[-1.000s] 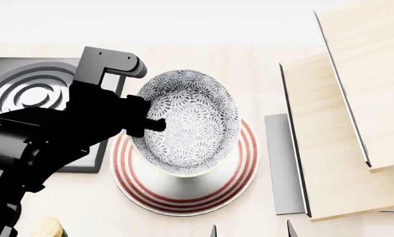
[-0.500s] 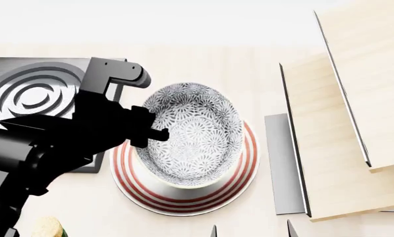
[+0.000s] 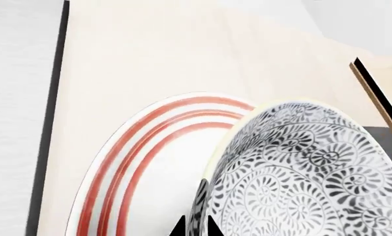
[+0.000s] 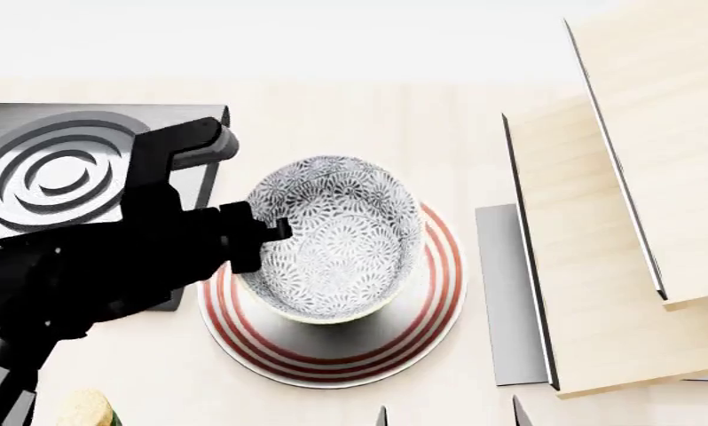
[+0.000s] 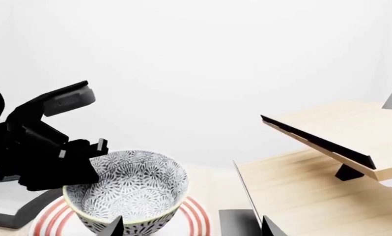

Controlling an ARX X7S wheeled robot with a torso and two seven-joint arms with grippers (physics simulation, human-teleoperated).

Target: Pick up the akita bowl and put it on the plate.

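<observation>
Plainly, the deep round ceramic akita bowl [image 4: 336,238] with its dense grey-and-white floral pattern and cream rim is over the middle of the flat white plate [image 4: 442,286] with concentric red rings, because that is where the task wants it to end up. The black left gripper [image 4: 263,238] holds it by the left-side wall, jaws clamped on the rim with one finger inside and one outside, a pinch that leaves the bowl clearly tilted. From the right wrist view the bowl's foot looks down on the plate or very nearly so; I cannot tell whether they touch. The right gripper [image 5: 189,227] hangs well back, its two tips apart, clear of the work. Beside the plate sits the dark grey square stove [image 4: 59,169] with raised rings.
</observation>
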